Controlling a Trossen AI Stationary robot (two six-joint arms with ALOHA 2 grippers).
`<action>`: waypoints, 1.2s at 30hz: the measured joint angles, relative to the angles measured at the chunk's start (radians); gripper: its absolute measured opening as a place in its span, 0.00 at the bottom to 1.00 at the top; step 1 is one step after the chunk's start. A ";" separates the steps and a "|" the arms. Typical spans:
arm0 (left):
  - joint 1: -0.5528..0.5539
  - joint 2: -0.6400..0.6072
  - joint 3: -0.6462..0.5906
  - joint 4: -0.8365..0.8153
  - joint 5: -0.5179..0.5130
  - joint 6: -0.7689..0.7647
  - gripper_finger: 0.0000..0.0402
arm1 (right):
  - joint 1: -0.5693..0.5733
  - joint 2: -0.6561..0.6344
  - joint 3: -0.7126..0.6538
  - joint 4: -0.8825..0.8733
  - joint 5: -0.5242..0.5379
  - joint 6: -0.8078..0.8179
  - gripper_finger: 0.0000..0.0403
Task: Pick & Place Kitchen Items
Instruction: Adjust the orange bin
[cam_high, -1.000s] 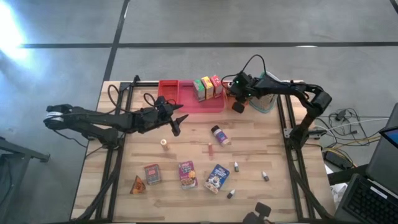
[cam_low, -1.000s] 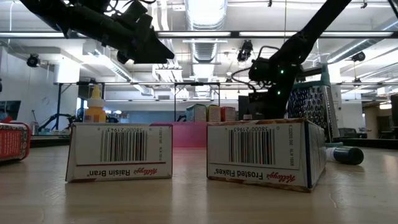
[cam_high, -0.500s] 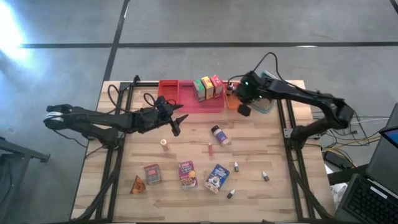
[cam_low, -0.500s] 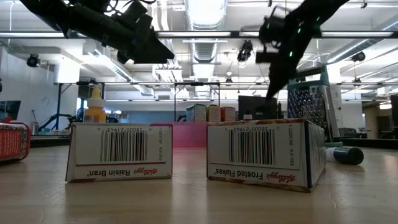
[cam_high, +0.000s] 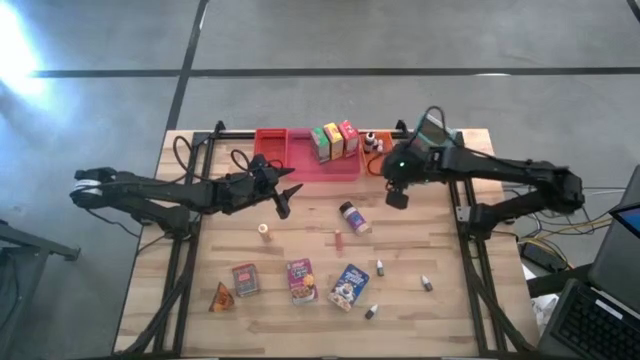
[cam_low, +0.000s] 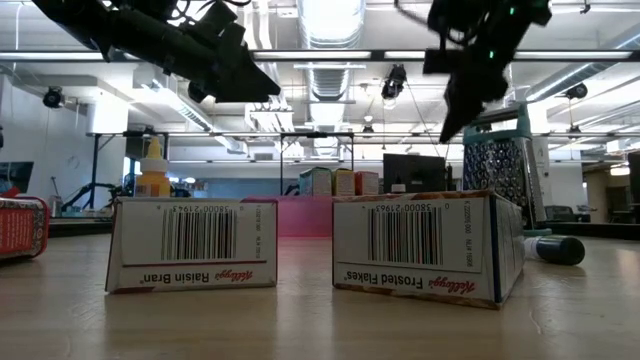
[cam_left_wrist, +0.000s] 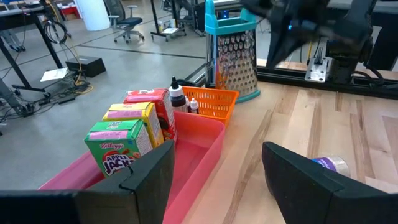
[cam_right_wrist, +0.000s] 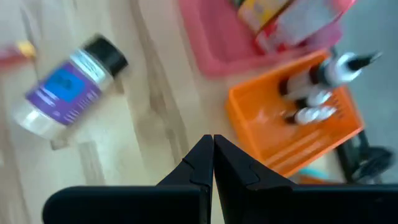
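Observation:
My right gripper (cam_high: 397, 198) hangs shut and empty above the table, just on the near side of the orange basket (cam_right_wrist: 298, 124), which holds small dark-capped bottles (cam_right_wrist: 314, 87). A purple-labelled jar (cam_high: 353, 216) lies on its side near it. My left gripper (cam_high: 289, 198) waits open above the table's left middle, near the pink tray (cam_high: 300, 160). Green, yellow and red boxes (cam_left_wrist: 127, 134) stand in that tray. Three more boxes (cam_high: 302, 280), an orange wedge (cam_high: 221, 298) and tiny bottles (cam_high: 381, 267) lie toward the near edge.
A metal grater with a teal top (cam_left_wrist: 231, 56) stands behind the orange basket at the far right. Two small items (cam_high: 264, 230) (cam_high: 339, 238) lie mid-table. Black frame rails (cam_high: 465, 215) run along the table's left and right sides.
My right gripper has risen from the orange basket and gone toward the table's near edge, tipping more steeply downward; its fingers stay shut.

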 joint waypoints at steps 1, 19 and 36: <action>0.000 0.000 0.000 0.000 0.000 0.000 0.62 | 0.001 0.017 -0.019 0.005 0.010 0.007 0.02; 0.000 0.000 0.000 -0.005 0.005 -0.007 0.62 | -0.215 0.173 -0.237 0.237 0.212 -0.076 0.02; 0.000 0.000 0.000 -0.004 0.006 -0.007 0.62 | -0.220 0.176 -0.239 0.323 0.081 -0.082 0.02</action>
